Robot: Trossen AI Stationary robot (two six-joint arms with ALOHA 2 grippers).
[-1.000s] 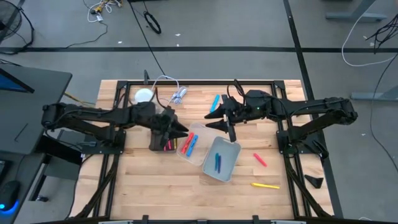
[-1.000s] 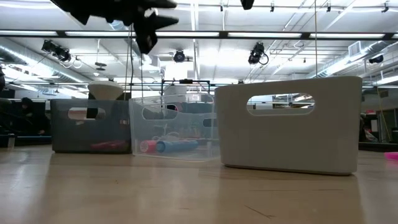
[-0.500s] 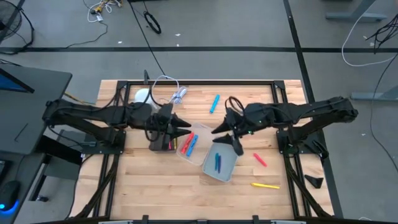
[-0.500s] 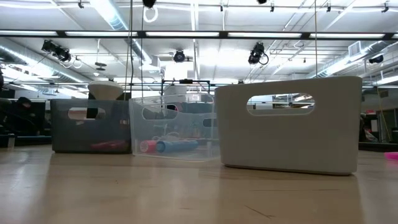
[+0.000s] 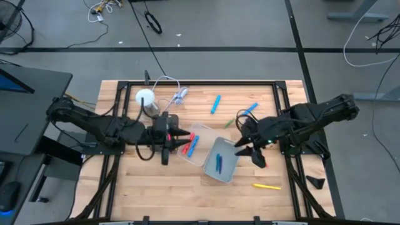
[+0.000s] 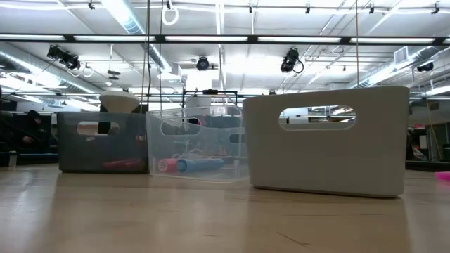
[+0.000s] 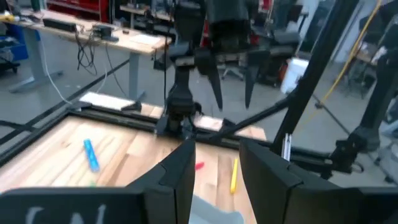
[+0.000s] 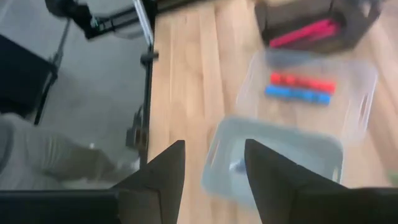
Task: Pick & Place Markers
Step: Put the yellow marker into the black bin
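Several markers lie on the table: a blue one (image 5: 215,103), another blue one (image 5: 250,109), a red one (image 5: 261,161) and a yellow one (image 5: 266,186). Red and blue markers (image 5: 190,145) lie in the clear bin (image 5: 201,132), blue ones (image 5: 219,164) in the white bin (image 5: 229,170), and pink ones (image 8: 303,32) in the dark bin (image 8: 323,43). My left gripper (image 5: 186,134) hovers open above the dark bin, pointing toward the table's right edge. My right gripper (image 5: 245,149) hovers open beside the white bin's right side. Neither gripper has anything between its fingers (image 7: 183,177) (image 8: 165,177).
A white round-topped lamp (image 5: 145,97) and a white cable bundle (image 5: 180,95) sit at the far left of the table. The three bins stand side by side in the low view: dark (image 6: 102,151), clear (image 6: 197,144), white (image 6: 327,140). Bare wood lies along the near edge.
My left gripper has risen; it has left the top of the low view. My left gripper has drifted toward the near edge over the dark bin. My right gripper has swung from the far side of the bins toward the near and right edges and has tipped downward.
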